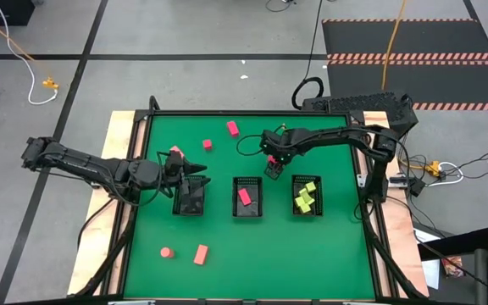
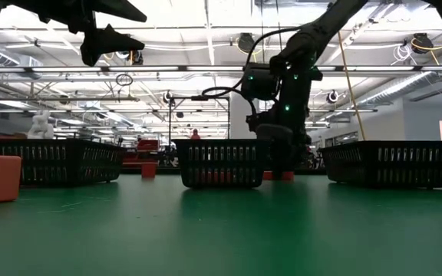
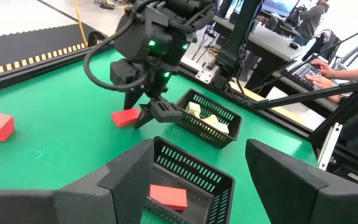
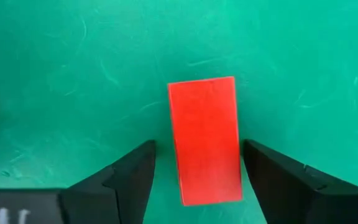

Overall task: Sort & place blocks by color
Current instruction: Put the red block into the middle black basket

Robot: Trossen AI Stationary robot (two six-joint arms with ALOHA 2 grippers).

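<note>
A red bar block (image 4: 205, 140) lies flat on the green mat just behind the gap between the middle basket (image 1: 246, 196) and the right basket (image 1: 306, 196). My right gripper (image 4: 196, 177) points down over it, open, one finger on either side of the block's long sides, with a gap showing at each; it also shows in the high view (image 1: 273, 168). My left gripper (image 1: 198, 180) hangs open above the left basket (image 1: 191, 198), holding nothing. The middle basket holds a pink-red block (image 3: 166, 196), and the right one holds yellow-green blocks (image 1: 304, 196).
Loose blocks lie on the mat: two red ones at the far side (image 1: 232, 128) (image 1: 207, 144), a salmon one (image 1: 175, 152) by the left arm, and a cylinder (image 1: 166, 252) and a bar (image 1: 200, 254) near the front left. A person's hands (image 3: 328, 62) work at a desk beyond the table.
</note>
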